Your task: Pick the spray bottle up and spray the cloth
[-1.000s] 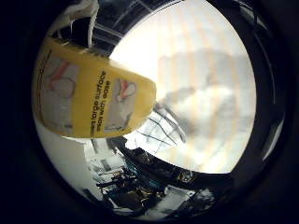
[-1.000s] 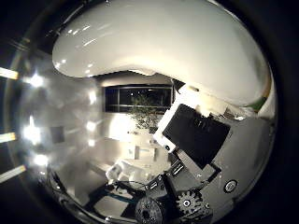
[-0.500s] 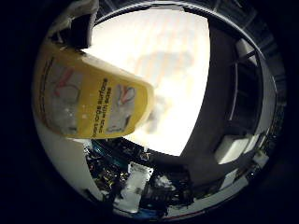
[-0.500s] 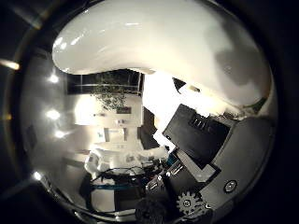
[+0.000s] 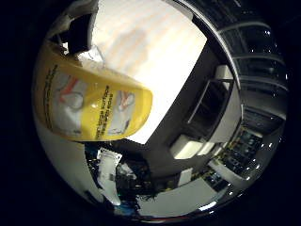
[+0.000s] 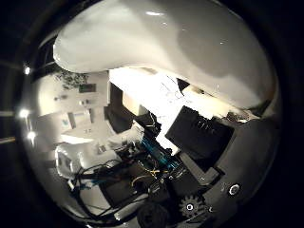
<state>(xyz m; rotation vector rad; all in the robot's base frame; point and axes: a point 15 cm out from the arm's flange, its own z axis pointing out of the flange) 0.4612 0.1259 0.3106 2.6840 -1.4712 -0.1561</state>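
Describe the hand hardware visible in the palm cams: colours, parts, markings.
In the thumb side view the hand shows a flat matte black block with short ridges on top, dark grey housing beside it, a small toothed gear with a pale hub, and a round silver screw head. No markings can be made out on the hand.

A pale table [image 5: 160,61] shows; nothing on it is discernible.

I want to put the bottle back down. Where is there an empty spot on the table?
The pale tabletop beyond the yellow-labelled spray bottle looks bare up to its far edge. The hand holds the bottle close to the palm. Beside the table, equipment clutter crowds the space.
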